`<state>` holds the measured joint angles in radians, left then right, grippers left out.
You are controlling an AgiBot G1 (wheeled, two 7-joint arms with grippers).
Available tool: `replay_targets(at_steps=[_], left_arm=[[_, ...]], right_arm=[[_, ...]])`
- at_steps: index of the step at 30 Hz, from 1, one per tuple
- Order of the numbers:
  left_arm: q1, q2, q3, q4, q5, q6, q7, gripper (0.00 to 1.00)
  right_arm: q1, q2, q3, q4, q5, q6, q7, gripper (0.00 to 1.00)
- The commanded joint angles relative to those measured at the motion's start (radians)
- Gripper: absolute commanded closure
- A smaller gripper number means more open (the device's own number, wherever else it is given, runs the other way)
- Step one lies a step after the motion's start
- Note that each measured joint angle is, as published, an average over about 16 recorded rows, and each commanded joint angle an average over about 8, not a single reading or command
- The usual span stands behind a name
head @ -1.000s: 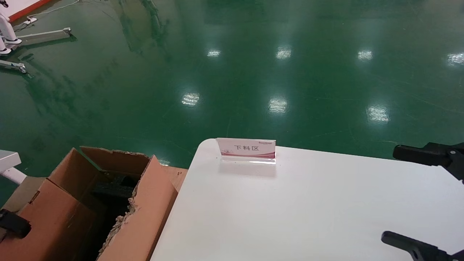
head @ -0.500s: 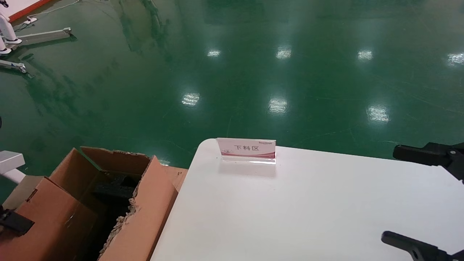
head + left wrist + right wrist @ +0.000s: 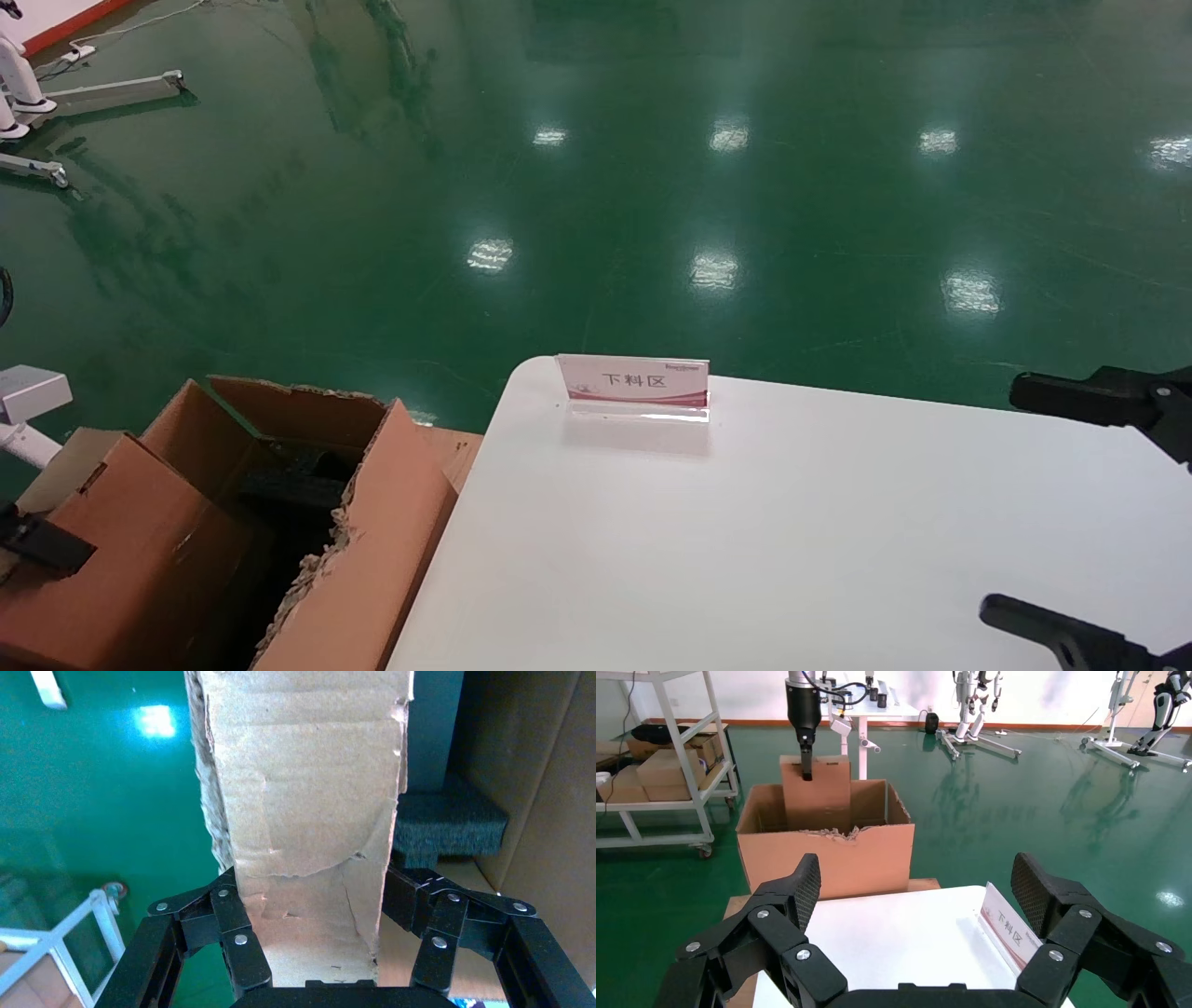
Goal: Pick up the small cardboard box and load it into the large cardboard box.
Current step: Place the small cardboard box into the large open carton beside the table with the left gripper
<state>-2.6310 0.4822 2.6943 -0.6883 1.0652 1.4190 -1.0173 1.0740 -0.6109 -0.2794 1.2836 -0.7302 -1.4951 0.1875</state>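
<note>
Left gripper (image 3: 336,941), jaws clenched on small cardboard box (image 3: 309,811), held upright, partly inside large cardboard box (image 3: 824,850). Right gripper (image 3: 916,896) above white surface (image 3: 792,540), jaws released.

Ragged corrugated large cardboard box (image 3: 372,522), glossy floor (image 3: 652,186), smooth white table (image 3: 792,540).

1. The small cardboard box (image 3: 815,794), plain brown, stands upright on end and half sunk into the larger carton at its left side, its top still rising above the rim.
2. The large cardboard box (image 3: 828,857), open-topped with ragged torn edges and black foam inside, sits on a brown surface left of the white table.
</note>
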Motion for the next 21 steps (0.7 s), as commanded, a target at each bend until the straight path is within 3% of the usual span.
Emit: replay_targets(at_steps=[1,21], left_arm=[[0.002,0.003,-0.005,0.007,-0.002,-0.005,0.007,1.0],[0.07,0.013,-0.026,0.036,-0.016,-0.046,0.037,1.0]], right_arm=[[0.0,0.0,0.0,0.0,0.0,0.0,0.0,0.0],[0.0,0.0,0.0,0.0,0.0,0.0,0.0,0.0]])
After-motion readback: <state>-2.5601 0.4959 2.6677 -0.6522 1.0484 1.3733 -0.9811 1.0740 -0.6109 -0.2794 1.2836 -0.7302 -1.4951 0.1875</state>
